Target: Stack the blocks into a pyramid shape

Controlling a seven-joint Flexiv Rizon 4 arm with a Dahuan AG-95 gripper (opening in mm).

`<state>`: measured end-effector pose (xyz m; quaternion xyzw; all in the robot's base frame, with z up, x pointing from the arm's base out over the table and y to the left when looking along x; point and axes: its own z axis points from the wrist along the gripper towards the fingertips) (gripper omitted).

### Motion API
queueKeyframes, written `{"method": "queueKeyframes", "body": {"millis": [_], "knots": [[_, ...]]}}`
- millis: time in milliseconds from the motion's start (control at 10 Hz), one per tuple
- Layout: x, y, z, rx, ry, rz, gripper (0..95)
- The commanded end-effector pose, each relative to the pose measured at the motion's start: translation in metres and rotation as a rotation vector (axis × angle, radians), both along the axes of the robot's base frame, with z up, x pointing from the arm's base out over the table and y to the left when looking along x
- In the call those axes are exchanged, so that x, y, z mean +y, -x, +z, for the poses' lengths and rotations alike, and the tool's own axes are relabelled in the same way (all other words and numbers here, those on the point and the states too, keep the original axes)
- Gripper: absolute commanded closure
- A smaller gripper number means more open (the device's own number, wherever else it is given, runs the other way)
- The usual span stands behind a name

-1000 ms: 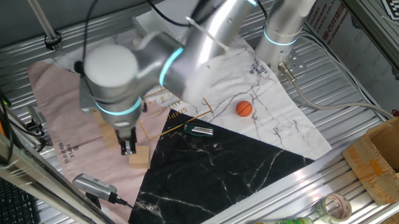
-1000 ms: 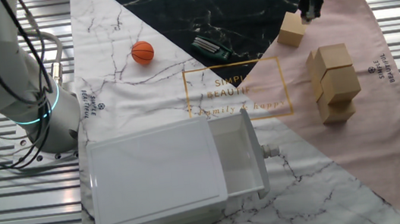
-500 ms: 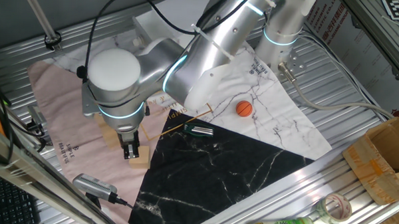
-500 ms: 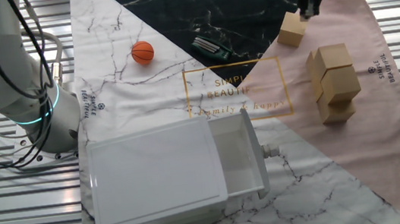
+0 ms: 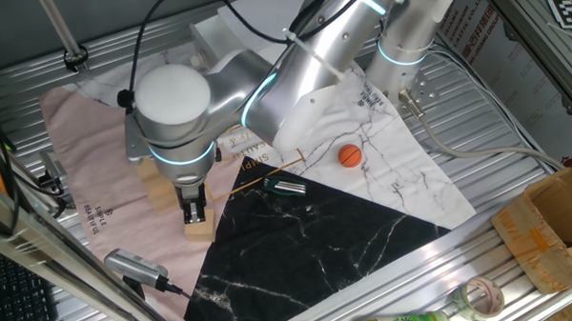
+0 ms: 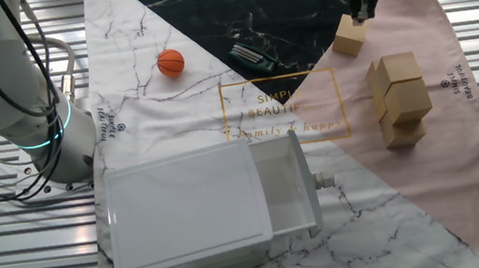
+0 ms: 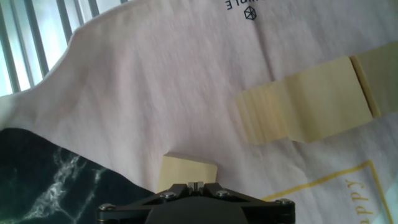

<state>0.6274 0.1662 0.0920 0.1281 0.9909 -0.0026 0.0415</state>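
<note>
A single tan block (image 6: 348, 36) lies on the pink cloth near the black marble sheet, also seen as the block (image 5: 200, 228) and the block (image 7: 186, 170). My gripper (image 6: 360, 11) hangs just above its far top edge, fingers pressed together with nothing between them; it shows as the gripper (image 5: 195, 213) and the gripper (image 7: 194, 184). A cluster of stacked blocks (image 6: 400, 96) stands a little apart on the pink cloth, shown as the stacked blocks (image 7: 311, 102) and, partly hidden by the arm, the stacked blocks (image 5: 155, 186).
An orange ball (image 6: 170, 63) rests on the white marble cloth. A small dark clip (image 6: 253, 56) lies by the black sheet. A white box with an open drawer (image 6: 203, 207) stands near the arm's base (image 6: 38, 131). A silver camera with a cable lies by the front rail.
The gripper has slid sideways from beside the single block to over it, staying shut. The block and the stack have not visibly moved.
</note>
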Motion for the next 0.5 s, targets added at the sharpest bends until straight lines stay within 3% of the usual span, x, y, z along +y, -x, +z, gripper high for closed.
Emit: {"method": "queueKeyframes", "body": {"millis": [100,500], "knots": [[0.0014,-0.001,-0.0006,0.005,-0.002,0.001,95.0],[0.0013,-0.0008,-0.0006,0.005,0.003,0.001,95.0]]}}
